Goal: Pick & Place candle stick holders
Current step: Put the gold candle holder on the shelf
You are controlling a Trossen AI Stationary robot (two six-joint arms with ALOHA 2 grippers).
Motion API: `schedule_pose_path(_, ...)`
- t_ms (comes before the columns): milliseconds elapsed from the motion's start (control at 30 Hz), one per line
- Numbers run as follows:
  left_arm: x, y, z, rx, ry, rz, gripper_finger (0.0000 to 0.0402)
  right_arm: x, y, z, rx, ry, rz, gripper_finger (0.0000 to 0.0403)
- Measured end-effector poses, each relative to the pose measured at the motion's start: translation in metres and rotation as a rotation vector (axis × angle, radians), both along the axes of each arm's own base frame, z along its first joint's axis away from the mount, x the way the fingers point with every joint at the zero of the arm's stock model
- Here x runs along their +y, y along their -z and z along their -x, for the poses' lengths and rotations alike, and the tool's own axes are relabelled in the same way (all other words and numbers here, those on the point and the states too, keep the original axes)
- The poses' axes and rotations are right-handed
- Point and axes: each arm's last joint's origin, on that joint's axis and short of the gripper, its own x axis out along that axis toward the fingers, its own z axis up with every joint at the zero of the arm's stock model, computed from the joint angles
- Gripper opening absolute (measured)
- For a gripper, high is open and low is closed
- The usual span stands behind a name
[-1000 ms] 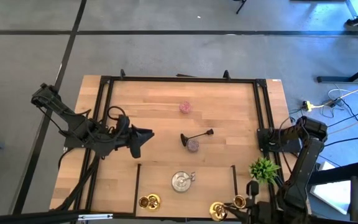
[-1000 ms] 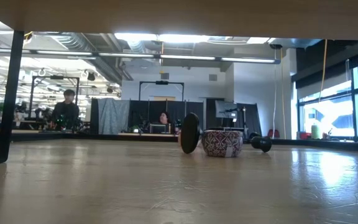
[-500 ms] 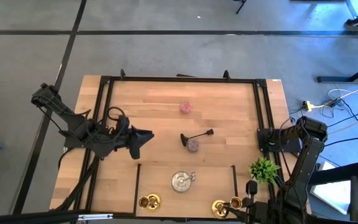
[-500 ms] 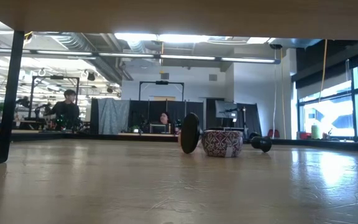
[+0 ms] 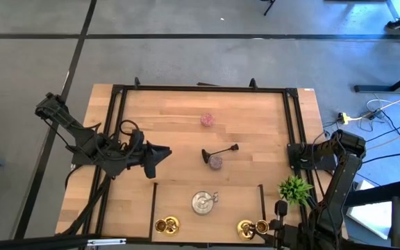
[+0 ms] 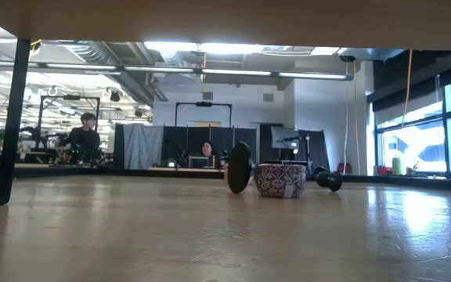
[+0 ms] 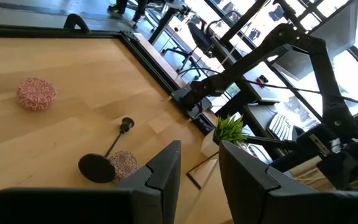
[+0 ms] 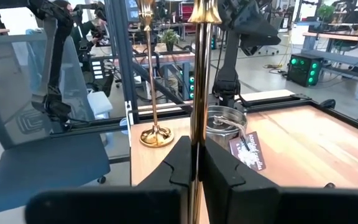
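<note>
High view: your left gripper (image 5: 164, 150) hovers over table (image 5: 179, 111) left side, nothing between fingers. Pink holder (image 5: 207, 119) far side; black holder (image 5: 219, 152) lies tipped at centre, second pink holder (image 5: 216, 162) touching it. Silver holder (image 5: 203, 202) near edge.

Low view: black and pink holders together.

Right wrist view: your right gripper (image 8: 192, 163) clamped on gold candlestick (image 8: 197, 74); second gold stick (image 8: 151, 81) stands beside.

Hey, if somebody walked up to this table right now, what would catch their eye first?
Probably the right gripper, shut on a tall gold candlestick at the table's near right corner, with a second gold candlestick standing well to its left. Next, the black candle holder lying tipped on its side mid-table, against a pink glittery holder. The left gripper hovers left of those two.
</note>
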Motion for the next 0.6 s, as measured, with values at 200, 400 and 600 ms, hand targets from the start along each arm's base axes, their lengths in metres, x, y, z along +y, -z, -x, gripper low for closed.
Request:
schedule_pose_path(200, 0.0, -0.0001, 0.0, -0.002, 0.0, 0.004, 0.0104, -0.0026, 0.0051, 0.001, 0.013, 0.008, -0.009, 0.0017)
schedule_pose_path(400, -0.0001, -0.0001, -0.0001, -0.002, 0.001, 0.003, 0.0104, -0.0034, 0.0068, 0.0014, 0.018, 0.008, -0.021, 0.0017)
schedule_pose_path(600, -0.0001, 0.0, 0.0, 0.0, 0.001, 0.002, 0.0104, -0.0029, 0.0062, 0.0011, 0.014, 0.006, -0.041, 0.0034)
